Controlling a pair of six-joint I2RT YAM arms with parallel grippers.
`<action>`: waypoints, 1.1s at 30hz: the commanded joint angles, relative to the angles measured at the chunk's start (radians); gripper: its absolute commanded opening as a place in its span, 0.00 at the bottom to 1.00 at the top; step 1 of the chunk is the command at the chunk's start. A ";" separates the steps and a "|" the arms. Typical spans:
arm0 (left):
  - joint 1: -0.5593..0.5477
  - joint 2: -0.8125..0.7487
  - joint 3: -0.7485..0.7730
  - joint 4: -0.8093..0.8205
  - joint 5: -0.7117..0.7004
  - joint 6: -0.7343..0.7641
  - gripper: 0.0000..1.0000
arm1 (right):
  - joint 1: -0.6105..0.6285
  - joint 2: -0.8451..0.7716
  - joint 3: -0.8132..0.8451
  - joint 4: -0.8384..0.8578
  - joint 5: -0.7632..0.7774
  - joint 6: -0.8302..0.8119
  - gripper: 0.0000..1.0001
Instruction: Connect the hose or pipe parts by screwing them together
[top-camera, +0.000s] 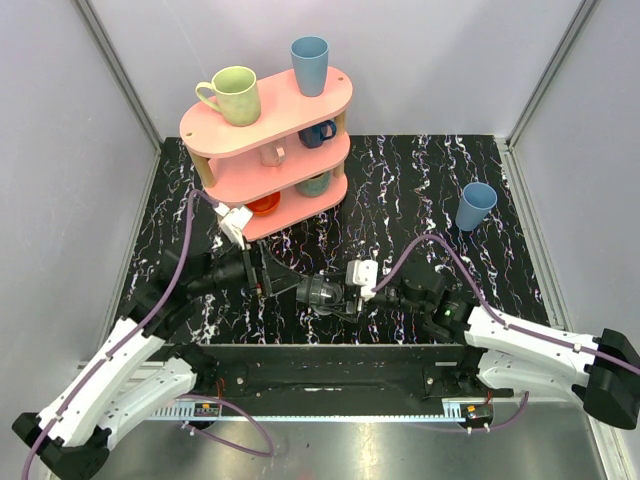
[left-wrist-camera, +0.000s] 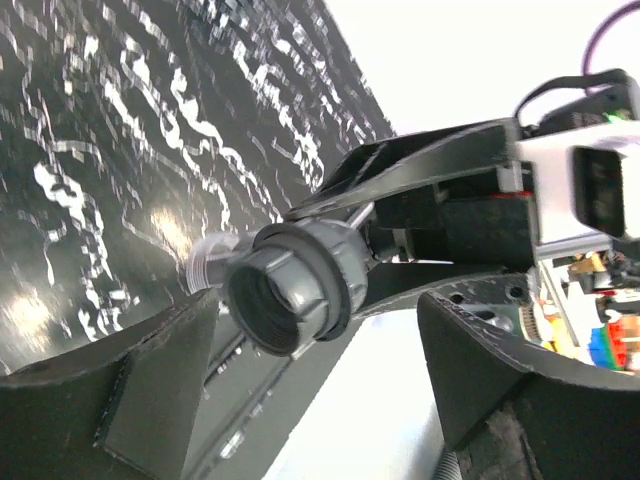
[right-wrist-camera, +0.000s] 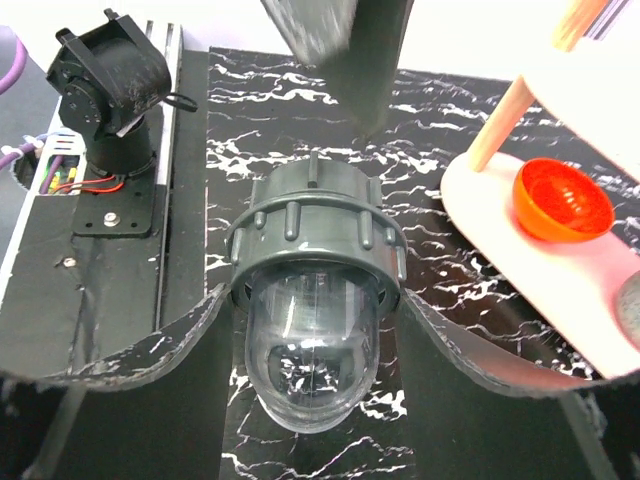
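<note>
Gripping the grey-translucent fitting (right-wrist-camera: 312, 360) from both sides, the right gripper (right-wrist-camera: 312, 300) has its two black fingers closed against the clear domed body, just below the dark collar (right-wrist-camera: 315, 230). The ribbed collar sits around the wide end of the dome, and the two parts read as one piece held in the air above the black marbled table (top-camera: 420, 190), near the middle of its front half. How far the collar is threaded on cannot be made out.

The left gripper (left-wrist-camera: 318, 310) faces the collar's open mouth with its fingers spread wide. The collar hangs in the gap between them, with clear space on one side; on the other side it is too close to judge contact. In the left wrist view a pale ribbed stub shows beside the collar, partly hidden behind it. In the right wrist view one left finger is only a blurred dark shape cut off by the top edge.

From above, the meeting point is small and crowded by both wrists. Behind stands a pink tiered shelf (top-camera: 290, 105) with an orange bowl (right-wrist-camera: 560, 200), its lower cups half hidden. A blue cup (top-camera: 476, 206) stands well apart on the right.
</note>
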 joint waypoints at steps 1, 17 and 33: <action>0.011 0.025 0.015 -0.046 0.003 -0.173 0.84 | 0.007 -0.005 -0.044 0.269 0.002 -0.064 0.00; 0.022 0.031 -0.123 0.181 0.148 -0.359 0.56 | 0.057 -0.038 -0.063 0.294 0.065 -0.091 0.00; 0.022 -0.023 -0.336 0.643 0.290 -0.292 0.00 | 0.048 0.008 0.001 0.317 0.074 0.220 0.00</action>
